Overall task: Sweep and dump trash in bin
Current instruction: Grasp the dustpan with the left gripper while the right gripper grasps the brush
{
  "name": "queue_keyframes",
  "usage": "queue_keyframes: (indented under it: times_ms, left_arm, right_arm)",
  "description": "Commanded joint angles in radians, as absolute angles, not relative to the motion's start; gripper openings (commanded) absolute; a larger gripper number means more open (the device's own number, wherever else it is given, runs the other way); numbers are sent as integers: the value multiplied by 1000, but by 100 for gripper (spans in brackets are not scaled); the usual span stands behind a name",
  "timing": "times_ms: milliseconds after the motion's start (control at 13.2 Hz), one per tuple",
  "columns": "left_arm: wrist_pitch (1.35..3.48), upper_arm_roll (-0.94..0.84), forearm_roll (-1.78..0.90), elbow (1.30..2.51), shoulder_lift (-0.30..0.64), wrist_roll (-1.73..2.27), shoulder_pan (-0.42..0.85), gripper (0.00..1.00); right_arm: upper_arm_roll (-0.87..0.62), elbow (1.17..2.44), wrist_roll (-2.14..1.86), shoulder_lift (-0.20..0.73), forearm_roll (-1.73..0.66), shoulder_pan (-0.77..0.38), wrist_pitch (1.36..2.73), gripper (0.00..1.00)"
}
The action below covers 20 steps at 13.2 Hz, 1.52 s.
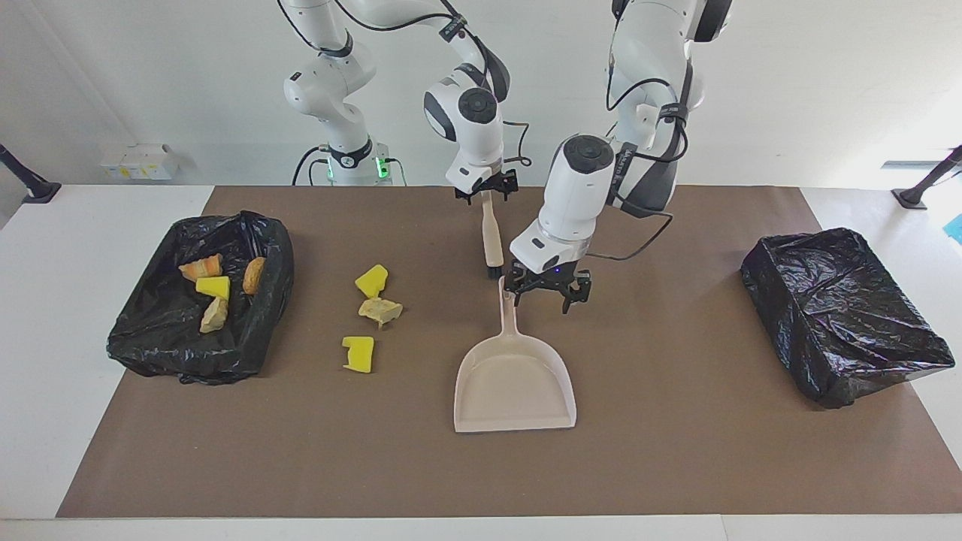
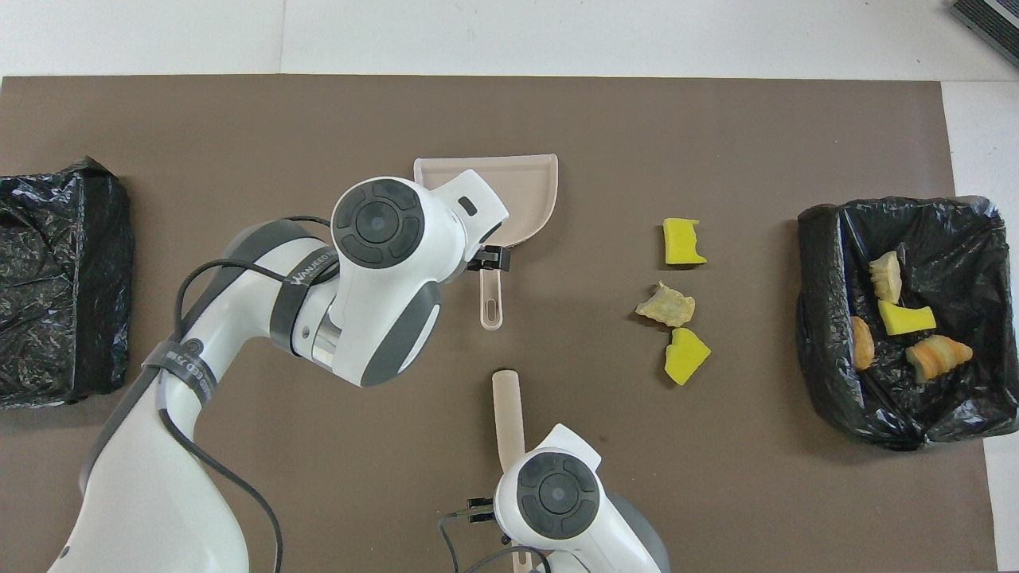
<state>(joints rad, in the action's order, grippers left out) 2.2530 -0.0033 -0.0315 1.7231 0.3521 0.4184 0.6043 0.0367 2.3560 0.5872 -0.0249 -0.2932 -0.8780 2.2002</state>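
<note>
dustpan [image 1: 515, 383] is lying mid-mat with its handle pointing toward the robots, and the left gripper [image 1: 547, 291] is hanging over that handle, jaws spread. the right gripper [image 1: 487, 189] is sitting at the brush [image 1: 491, 239] handle's end near the mat's robot-side edge; its jaws are open, though whether they are moving cannot be told. three pieces of trash [image 1: 373, 314] are lying on the mat between the dustpan and the bin [image 1: 197, 297] at the right arm's end, four more inside that bin. a second bin [image 1: 843, 314] is standing at the left arm's end.
</note>
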Motion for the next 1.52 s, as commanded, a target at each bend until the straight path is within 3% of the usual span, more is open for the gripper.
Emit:
queue_keyframes:
  times_ms: [0,303,682,909,1137,1213,1440]
  left_arm:
    - [2310,18,-12,1778,354,492,655,100]
    - [2352,18,38,1775,408,661,704,100]
    - [2324,15,38,1776,390,664,698,97]
    - [2316,14,37,1782,384,696,704,63]
    - [2313,15,37,1782,382,698,703,22]
    - [2307,15,37,1782,377,695,698,0]
    - [2290,21,37,1781,359,684,687,0]
  right_arm:
    - [40,2378,598,-35,-313,-879,2224,0]
    - [46,2333,609,-32,-313,-842,2182,0]
    - [52,2324,557,-162,-238,-692,1967,0]
    - [52,2324,461,-228,-70,-553,1859,0]
    - [49,2325,362,-233,125,-444,1859,0]
    - [49,2327,300,-229,182,-393,1865,0]
    - [46,2345,233,-171,227,-304,1879,0]
